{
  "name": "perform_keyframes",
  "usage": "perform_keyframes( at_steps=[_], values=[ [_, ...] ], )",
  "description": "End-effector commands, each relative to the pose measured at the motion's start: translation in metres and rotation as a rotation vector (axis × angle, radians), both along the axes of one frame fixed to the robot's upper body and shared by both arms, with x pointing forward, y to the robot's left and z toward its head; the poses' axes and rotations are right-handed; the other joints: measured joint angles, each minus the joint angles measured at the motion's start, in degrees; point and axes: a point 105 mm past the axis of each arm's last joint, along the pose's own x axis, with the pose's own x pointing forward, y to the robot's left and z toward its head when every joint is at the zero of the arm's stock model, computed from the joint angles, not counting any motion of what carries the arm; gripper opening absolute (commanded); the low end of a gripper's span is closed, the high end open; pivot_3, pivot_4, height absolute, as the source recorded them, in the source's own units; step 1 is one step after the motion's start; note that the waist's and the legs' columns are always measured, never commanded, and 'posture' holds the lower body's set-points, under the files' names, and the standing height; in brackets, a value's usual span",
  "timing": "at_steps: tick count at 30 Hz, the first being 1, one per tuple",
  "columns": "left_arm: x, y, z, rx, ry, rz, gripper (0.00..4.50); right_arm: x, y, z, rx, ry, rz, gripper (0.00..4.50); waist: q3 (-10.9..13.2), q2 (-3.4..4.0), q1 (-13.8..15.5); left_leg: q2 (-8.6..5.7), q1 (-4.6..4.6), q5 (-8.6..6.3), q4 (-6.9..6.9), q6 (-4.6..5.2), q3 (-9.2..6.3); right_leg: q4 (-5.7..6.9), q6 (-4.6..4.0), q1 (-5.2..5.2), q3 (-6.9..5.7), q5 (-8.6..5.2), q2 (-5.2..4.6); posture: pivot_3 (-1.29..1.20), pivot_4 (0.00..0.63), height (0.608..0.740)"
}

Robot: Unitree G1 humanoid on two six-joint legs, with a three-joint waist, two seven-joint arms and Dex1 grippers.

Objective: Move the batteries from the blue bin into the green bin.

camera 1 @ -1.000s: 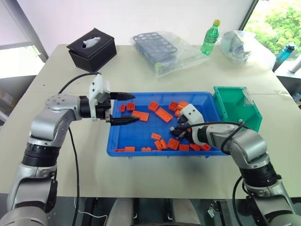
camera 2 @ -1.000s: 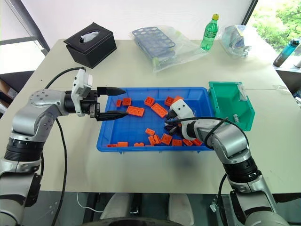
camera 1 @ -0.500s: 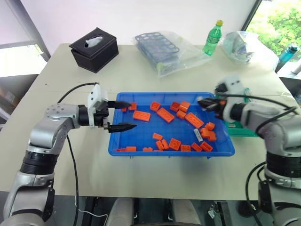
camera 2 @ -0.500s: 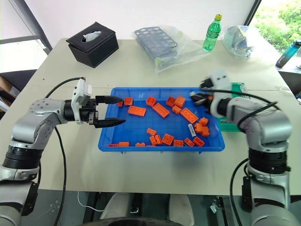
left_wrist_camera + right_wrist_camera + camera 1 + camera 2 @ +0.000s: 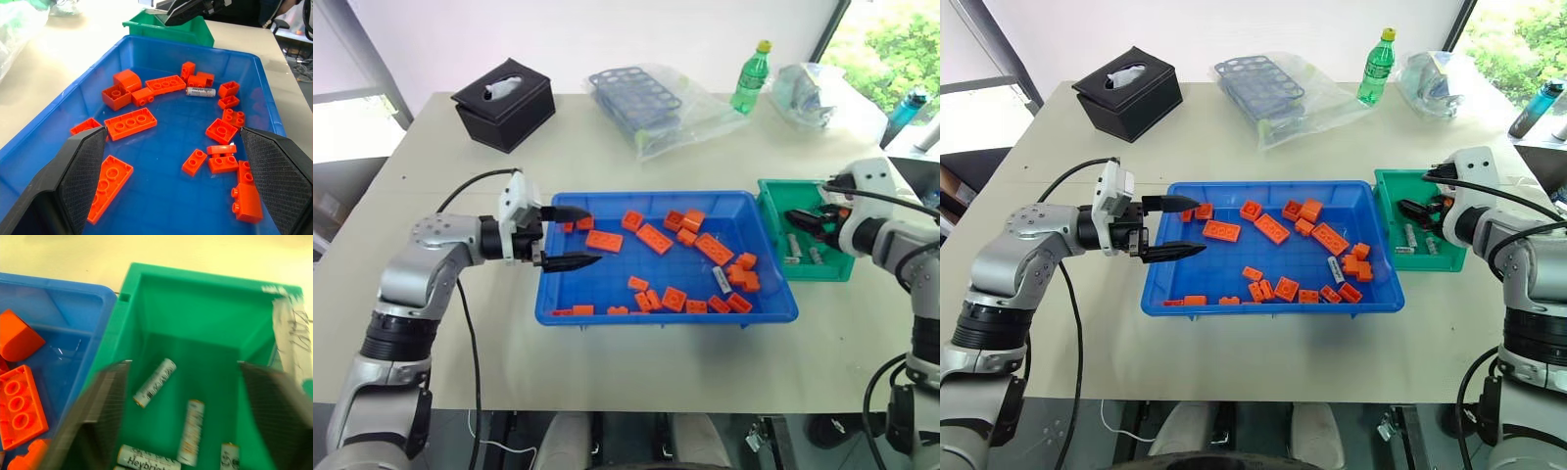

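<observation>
Above the green bin, the right gripper hangs with its two fingers spread apart and nothing between them. Inside the green bin lie several batteries, four of them visible in the right wrist view, all loose on the floor of the bin and apart from the gripper. The green bin stands just beside the right end of the blue bin, touching or nearly touching its rim.

One battery lies in the blue bin, near the end closest to the green bin, among the orange toy bricks scattered over the blue floor. It lies flat, just beside a small group of bricks.

At the end of the blue bin far from the green bin, the left gripper hovers over the rim, pointing toward the green bin. Its fingers are released, wide apart, and they hold nothing.

Beyond the blue bin, on the table, stand a black tissue box and a green bottle.
</observation>
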Motion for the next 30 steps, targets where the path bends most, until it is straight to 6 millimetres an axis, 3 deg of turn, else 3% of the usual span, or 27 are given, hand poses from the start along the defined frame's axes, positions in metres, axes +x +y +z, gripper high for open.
perform_keyframes(
  at_steps=[1,3,6,17,23,30],
  values=[
    [-0.003,-0.002,0.013,-0.007,-0.063,-0.016,4.5,-0.006,0.037,0.043,-0.083,-0.146,0.224,3.97,0.0,0.03,0.0,0.0,0.0,0.0,0.0,0.0,0.01,0.0,0.0,-0.01,0.01,0.0,0.0,0.0,0.15,0.73],
    [-0.004,-0.002,0.013,-0.008,-0.064,-0.015,4.5,-0.014,0.055,0.038,-0.069,-0.099,0.32,3.97,0.0,0.03,0.0,0.02,0.0,0.0,-0.01,0.0,-0.01,0.0,0.0,0.0,0.0,0.0,0.03,0.0,0.15,0.73],
    [-0.004,-0.002,0.013,-0.008,-0.064,-0.013,4.5,-0.026,0.074,0.015,-0.116,0.023,0.413,3.97,0.0,0.02,0.1,0.02,0.0,-0.01,0.0,0.02,-0.02,-0.02,0.0,0.03,0.0,0.0,0.02,0.0,0.15,0.73],
    [-0.004,-0.002,0.015,-0.013,-0.072,0.0,4.5,-0.048,0.101,-0.043,-0.051,0.257,0.464,3.97,0.0,0.01,0.1,0.01,0.0,-0.13,0.01,0.23,-0.04,-0.04,0.0,0.04,0.0,0.0,-0.01,0.0,0.15,0.73],
    [-0.004,-0.001,0.015,-0.012,-0.074,0.006,4.5,-0.051,0.111,-0.052,-0.047,0.279,0.501,3.97,0.0,0.01,0.1,0.01,0.0,-0.14,0.01,0.24,-0.05,-0.04,0.0,0.05,0.0,0.0,0.0,0.0,0.15,0.73],
    [-0.004,0.0,0.016,-0.011,-0.077,0.012,4.5,-0.052,0.105,-0.057,-0.077,0.303,0.49,3.97,0.0,0.01,0.1,0.01,0.0,-0.14,0.01,0.25,-0.05,-0.04,0.0,0.05,-0.01,0.0,0.0,0.0,0.15,0.73]
  ],
)
